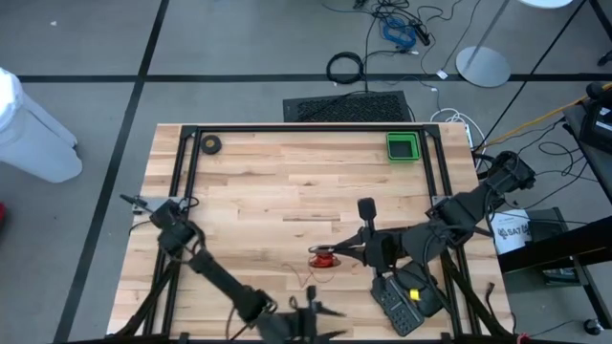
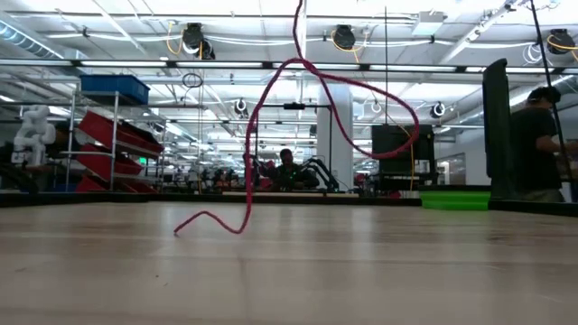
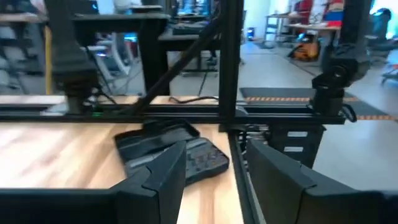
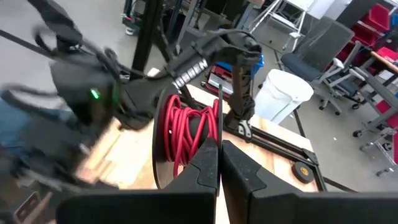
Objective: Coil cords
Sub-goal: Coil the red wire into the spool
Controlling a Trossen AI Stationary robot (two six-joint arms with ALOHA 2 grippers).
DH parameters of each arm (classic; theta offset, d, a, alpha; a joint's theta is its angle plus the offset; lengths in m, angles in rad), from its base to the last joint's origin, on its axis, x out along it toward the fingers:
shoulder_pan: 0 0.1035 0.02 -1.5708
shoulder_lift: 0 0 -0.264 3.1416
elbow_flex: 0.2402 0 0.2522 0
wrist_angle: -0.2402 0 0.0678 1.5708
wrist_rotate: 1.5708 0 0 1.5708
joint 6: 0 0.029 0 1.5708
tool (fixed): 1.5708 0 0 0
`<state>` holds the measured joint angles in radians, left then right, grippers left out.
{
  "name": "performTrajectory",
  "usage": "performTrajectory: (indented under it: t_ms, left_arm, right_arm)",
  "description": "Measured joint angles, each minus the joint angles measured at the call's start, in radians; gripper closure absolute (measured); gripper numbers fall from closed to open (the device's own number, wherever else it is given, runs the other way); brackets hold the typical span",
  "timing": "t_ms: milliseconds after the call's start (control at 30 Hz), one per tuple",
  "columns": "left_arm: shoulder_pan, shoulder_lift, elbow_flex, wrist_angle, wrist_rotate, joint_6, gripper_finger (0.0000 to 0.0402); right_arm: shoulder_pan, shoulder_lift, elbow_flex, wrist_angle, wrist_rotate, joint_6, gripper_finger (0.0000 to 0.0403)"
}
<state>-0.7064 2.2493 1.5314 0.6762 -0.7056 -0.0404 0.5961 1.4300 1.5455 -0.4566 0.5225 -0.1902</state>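
Note:
The red cord is partly wound on its small black reel (image 4: 186, 134), which my right gripper (image 4: 217, 165) holds shut above the middle of the table (image 1: 322, 256). A loose length of the cord (image 2: 298, 99) hangs down from the reel in loops, and its free end (image 2: 181, 227) lies on the wood. My left gripper (image 3: 214, 186) is open and level at the table's near edge (image 1: 320, 311). It is short of the reel, with nothing between its fingers. My right gripper pinches the reel at the rim of one flange (image 4: 216, 127) between its two fingers, which come nearly level from the table's right side. The fingers hide the contact itself. The reel is lifted clear of the table, on edge, with the cord hanging slack below it.
A black handheld device (image 1: 406, 298) lies near the table's front right, just ahead of my left gripper (image 3: 180, 155). A green tray (image 1: 403, 146) stands at the far right and a small black ring roll (image 1: 210, 144) at the far left. A black frame rail (image 1: 306, 128) borders the table.

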Motion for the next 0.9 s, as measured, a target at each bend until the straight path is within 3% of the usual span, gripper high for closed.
performTrajectory:
  t_ms: [100,167,367,500,767,900]
  left_arm:
    - [0.038,0.016,0.0,-0.034,0.02,-0.066,0.0226]
    - [0.044,0.012,0.0,-0.104,-0.028,-0.079,0.0226]
    - [-0.055,-0.056,0.0,-0.343,-0.424,-0.047,0.0226]
    - [-0.124,-0.102,0.0,-0.569,-0.586,-0.194,0.0226]
    - [-0.121,-0.112,0.0,-1.005,-0.704,-0.65,0.0226]
    - [-0.092,-0.111,0.0,-1.06,-0.704,-0.761,0.0226]
  right_arm:
    - [0.009,0.0,0.0,-0.015,-0.001,0.012,0.0403]
    - [0.017,0.0,0.0,-0.039,0.0,0.027,0.0403]
    - [0.029,-0.003,0.0,-0.093,0.003,0.072,0.0403]
    - [0.028,-0.003,0.0,-0.088,0.003,0.074,0.0403]
    - [0.031,-0.003,0.0,-0.069,0.003,0.087,0.0403]
    - [0.049,-0.003,0.0,-0.07,0.002,0.103,0.0403]
